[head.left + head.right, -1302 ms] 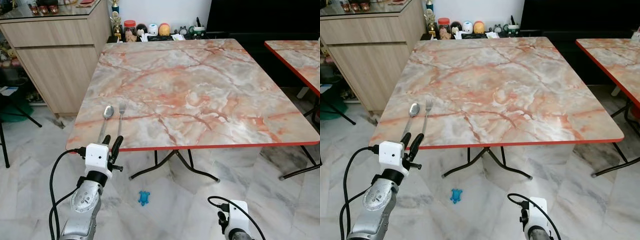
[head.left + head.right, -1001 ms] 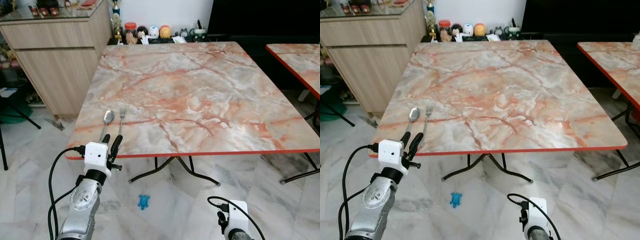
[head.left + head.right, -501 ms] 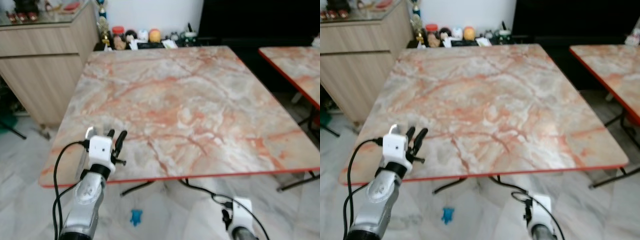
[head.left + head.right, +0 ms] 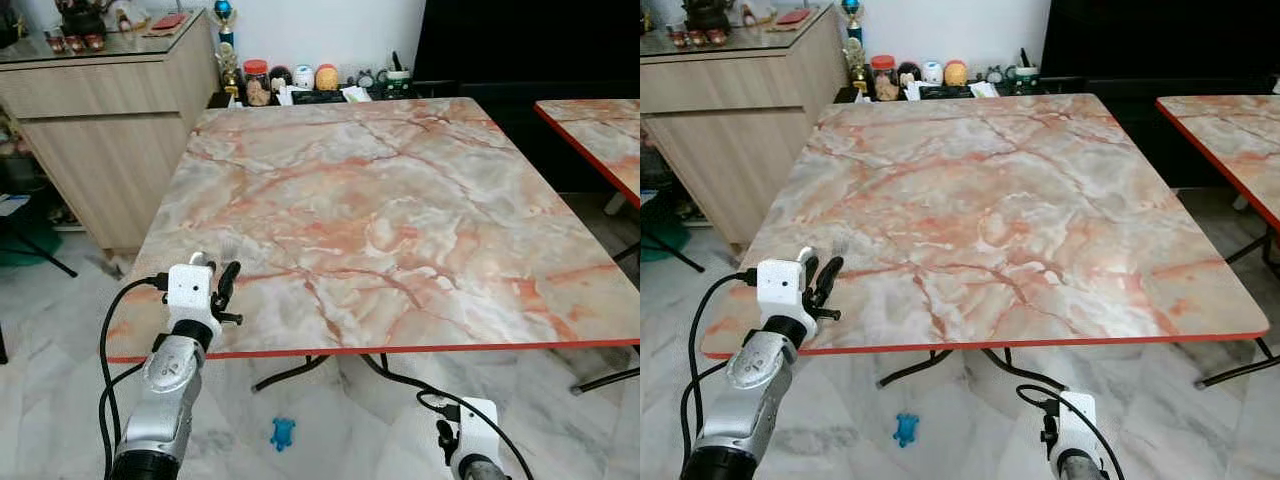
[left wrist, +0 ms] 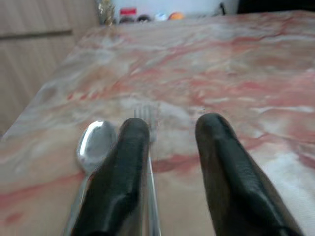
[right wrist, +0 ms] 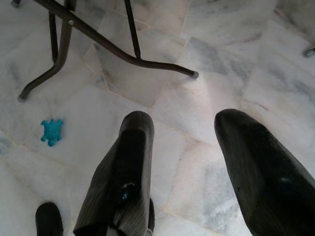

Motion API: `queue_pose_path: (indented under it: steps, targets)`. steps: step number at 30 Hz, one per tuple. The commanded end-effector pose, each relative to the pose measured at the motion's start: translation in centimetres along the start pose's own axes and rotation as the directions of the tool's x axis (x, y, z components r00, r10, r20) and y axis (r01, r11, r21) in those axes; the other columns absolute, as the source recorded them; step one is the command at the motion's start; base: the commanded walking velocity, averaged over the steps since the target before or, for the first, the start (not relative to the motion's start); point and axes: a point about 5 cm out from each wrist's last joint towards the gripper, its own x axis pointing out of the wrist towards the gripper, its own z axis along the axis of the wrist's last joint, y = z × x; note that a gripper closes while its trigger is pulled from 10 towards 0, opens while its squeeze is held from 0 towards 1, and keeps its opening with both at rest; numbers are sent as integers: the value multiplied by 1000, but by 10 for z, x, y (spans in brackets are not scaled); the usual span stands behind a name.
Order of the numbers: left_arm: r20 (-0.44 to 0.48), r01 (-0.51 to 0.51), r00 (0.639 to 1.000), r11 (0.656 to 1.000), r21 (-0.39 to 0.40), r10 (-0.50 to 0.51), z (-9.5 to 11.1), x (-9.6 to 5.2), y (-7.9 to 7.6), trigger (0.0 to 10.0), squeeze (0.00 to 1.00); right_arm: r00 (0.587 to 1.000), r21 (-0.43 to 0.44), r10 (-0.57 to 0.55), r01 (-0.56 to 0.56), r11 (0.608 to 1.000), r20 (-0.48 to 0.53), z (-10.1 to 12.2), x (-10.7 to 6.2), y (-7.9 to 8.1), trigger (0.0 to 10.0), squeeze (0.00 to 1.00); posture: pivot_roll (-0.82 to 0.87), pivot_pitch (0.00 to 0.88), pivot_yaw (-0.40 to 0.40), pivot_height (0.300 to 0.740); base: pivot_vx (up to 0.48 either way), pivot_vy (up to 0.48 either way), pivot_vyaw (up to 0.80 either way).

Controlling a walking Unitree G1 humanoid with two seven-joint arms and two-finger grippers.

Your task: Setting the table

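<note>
The left gripper (image 5: 170,172), earlier short of the tabletop (image 4: 400,200) edge, now reaches over it, fingers (image 5: 125,167) parted as before; the spoon (image 5: 96,142) and fork (image 5: 147,120), formerly ahead of the fingers, now lie beneath and just beside them, largely hidden in the eye views.

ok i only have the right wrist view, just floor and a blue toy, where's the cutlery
Observer: A spoon and fork lie side by side near the marble table's front left corner.
Operator: left hand near them?
Observer: The left hand hovers open right over them, one finger above the fork's handle.
Operator: holding anything?
Observer: No, nothing sits between its fingers.
</note>
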Motion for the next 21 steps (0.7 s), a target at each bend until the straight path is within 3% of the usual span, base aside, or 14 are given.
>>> queue_pose_path:
  steps: [1,9,10,11,16,21]
  targets:
    - [3,-7,1000,999,-35,7,8,8,-1,10000,1000,1000,-2,4,-4,1000,-10,-2,0,2,10000,0,57,0,16,740,0,0,0]
    - [-41,53,998,997,-50,-55,18,33,-20,10000,1000,1000,-1,3,-3,1000,-9,-2,0,3,10000,0,51,0,24,740,0,0,0]
    - [-47,58,997,997,-43,-60,18,35,-22,10000,933,1000,-2,3,-3,1000,-9,-2,0,3,10000,0,51,0,24,740,0,0,0]
    - [-54,59,997,997,-40,-61,18,36,-23,10000,0,1000,-3,4,-4,1000,-8,-2,-1,3,10000,0,48,0,26,740,0,0,0]
    - [-111,52,992,997,-65,-59,14,39,-26,10000,0,1000,-4,4,-4,1000,-6,-2,-1,4,10000,0,47,0,26,740,0,0,0]
    - [-191,-3,981,997,-82,-13,6,38,-19,10000,0,1000,-10,5,-5,1000,-6,-2,-1,3,10000,0,55,2,22,740,0,0,0]
